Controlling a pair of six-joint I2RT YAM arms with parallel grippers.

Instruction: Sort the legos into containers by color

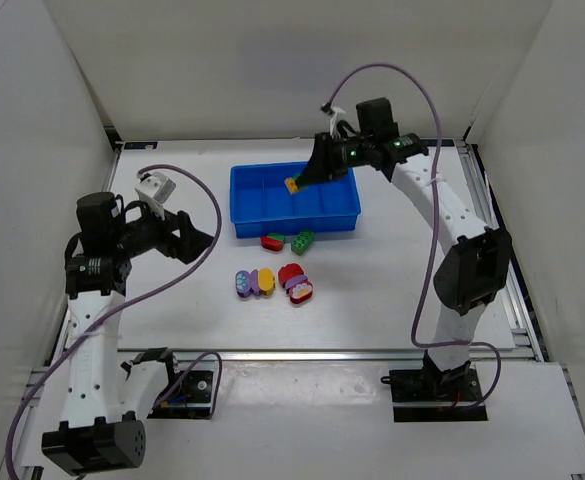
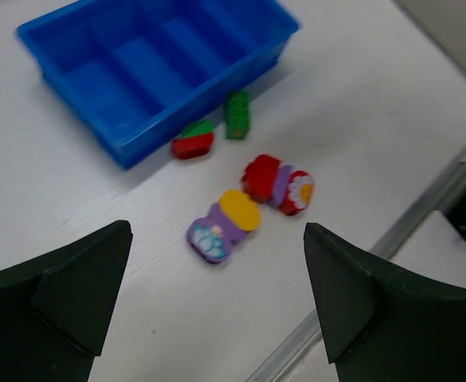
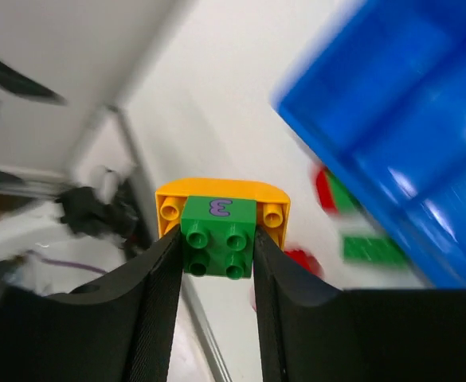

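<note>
My right gripper [image 1: 307, 180] is shut on a green and yellow-orange brick [image 3: 219, 231] and holds it above the blue tray [image 1: 247, 226]; the brick also shows in the top view [image 1: 293, 184]. My left gripper [image 1: 197, 240] is open and empty, left of the tray, with its fingertips [image 2: 97, 263] wide apart. On the table in front of the tray lie a red and green brick [image 1: 272, 241], a green brick [image 1: 302, 242], a purple and yellow brick [image 1: 254, 283] and a red and purple brick [image 1: 295, 283]. The tray [image 2: 129, 143] shows empty compartments in the left wrist view.
White walls enclose the table at the back and sides. A metal rail [image 1: 372, 352] runs along the table's near edge. Cables [image 1: 187, 185] loop from both arms over the table.
</note>
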